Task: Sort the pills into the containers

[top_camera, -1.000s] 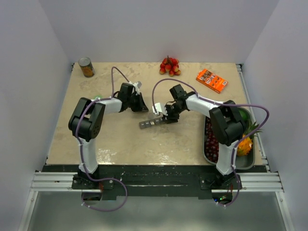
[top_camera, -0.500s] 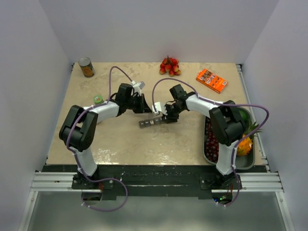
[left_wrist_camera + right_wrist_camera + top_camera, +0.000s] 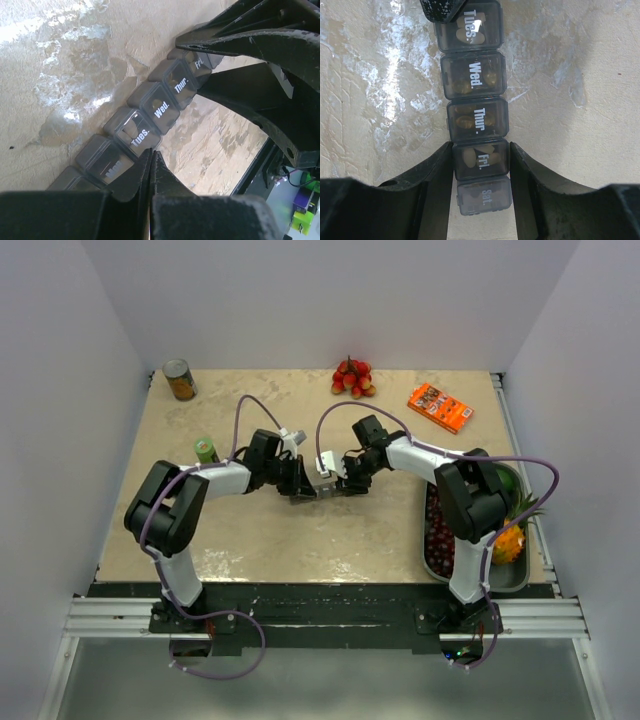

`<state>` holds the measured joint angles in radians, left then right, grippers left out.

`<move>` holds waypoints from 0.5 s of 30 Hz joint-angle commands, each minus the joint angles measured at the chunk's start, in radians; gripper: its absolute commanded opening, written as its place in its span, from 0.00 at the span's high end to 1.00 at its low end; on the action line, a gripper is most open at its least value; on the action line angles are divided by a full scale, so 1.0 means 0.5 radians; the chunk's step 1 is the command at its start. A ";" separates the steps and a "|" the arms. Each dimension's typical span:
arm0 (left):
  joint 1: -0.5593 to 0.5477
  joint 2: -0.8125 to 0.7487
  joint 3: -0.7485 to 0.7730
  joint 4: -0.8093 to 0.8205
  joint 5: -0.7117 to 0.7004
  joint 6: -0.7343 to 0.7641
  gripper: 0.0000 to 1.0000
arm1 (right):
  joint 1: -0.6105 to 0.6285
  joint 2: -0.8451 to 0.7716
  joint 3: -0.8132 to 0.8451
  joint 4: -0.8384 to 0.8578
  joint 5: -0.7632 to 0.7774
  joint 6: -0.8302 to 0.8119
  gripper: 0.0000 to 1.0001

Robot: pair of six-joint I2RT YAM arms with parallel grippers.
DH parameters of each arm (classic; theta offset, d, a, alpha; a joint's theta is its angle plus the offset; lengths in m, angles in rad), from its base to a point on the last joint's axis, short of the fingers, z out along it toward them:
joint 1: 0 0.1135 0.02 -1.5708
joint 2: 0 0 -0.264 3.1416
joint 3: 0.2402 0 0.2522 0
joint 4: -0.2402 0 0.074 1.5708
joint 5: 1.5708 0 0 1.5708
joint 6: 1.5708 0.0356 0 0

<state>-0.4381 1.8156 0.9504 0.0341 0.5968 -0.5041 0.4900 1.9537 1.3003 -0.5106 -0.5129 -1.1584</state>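
- We see the containers (image 3: 475, 75), a dark-grey strip of lidded compartments, lying flat around the middle of the bench (image 3: 250, 535), between the two arms.
- The lids we can read say Mon, Tues, Wed, Thur, Fri and Sat, in one row.
- Through the smoky lids we make out pale and tan pills (image 3: 465, 120) in the Tues, Wed, Thur and Fri compartments. We cannot tell what lies in Sat.
- The right fingers (image 3: 437, 180) straddle the strip at the Fri compartment, one against each side, and hold it there.
- The left fingers (image 3: 165, 182) are pressed together with only a thin line between them. Their tip rests on the strip at the Mon and Tues lids.
- A small green bottle (image 3: 205, 450) stands upright near the left edge of the bench, well apart from the strip.
- A tin can (image 3: 180, 380) stands in the far left corner.
- A cluster of red fruit (image 3: 352, 377) sits at the middle of the far edge, and an orange box (image 3: 440, 407) lies toward the far right corner.
- A metal tray (image 3: 508, 578) runs along the right edge and holds dark red fruit and a pineapple (image 3: 510, 538).
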 commanded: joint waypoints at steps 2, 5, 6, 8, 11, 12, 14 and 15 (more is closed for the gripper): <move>0.005 -0.038 0.053 0.002 -0.046 0.057 0.99 | -0.001 -0.002 -0.017 0.003 0.041 0.046 0.79; 0.008 -0.136 0.105 0.008 -0.025 0.039 0.99 | -0.001 -0.005 -0.017 0.009 0.044 0.046 0.79; 0.005 -0.161 0.130 0.005 -0.028 0.030 0.99 | 0.002 -0.002 -0.017 0.012 0.047 0.046 0.79; 0.008 -0.228 0.155 0.002 -0.028 0.005 1.00 | -0.001 -0.002 -0.017 0.012 0.050 0.046 0.79; 0.008 -0.266 0.191 0.002 -0.034 -0.016 1.00 | -0.001 -0.002 -0.017 0.012 0.053 0.046 0.79; 0.008 -0.263 0.207 -0.001 -0.034 -0.019 1.00 | 0.002 0.001 -0.017 0.012 0.053 0.046 0.79; 0.008 -0.241 0.213 -0.013 -0.037 -0.016 1.00 | -0.001 0.001 -0.017 0.012 0.056 0.046 0.79; 0.011 -0.229 0.216 -0.016 -0.034 -0.016 1.00 | 0.002 0.001 -0.017 0.012 0.059 0.046 0.79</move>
<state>-0.4381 1.7161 1.0206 0.0132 0.5827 -0.5053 0.4900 1.9537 1.3003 -0.5064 -0.5098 -1.1450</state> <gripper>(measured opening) 0.026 0.464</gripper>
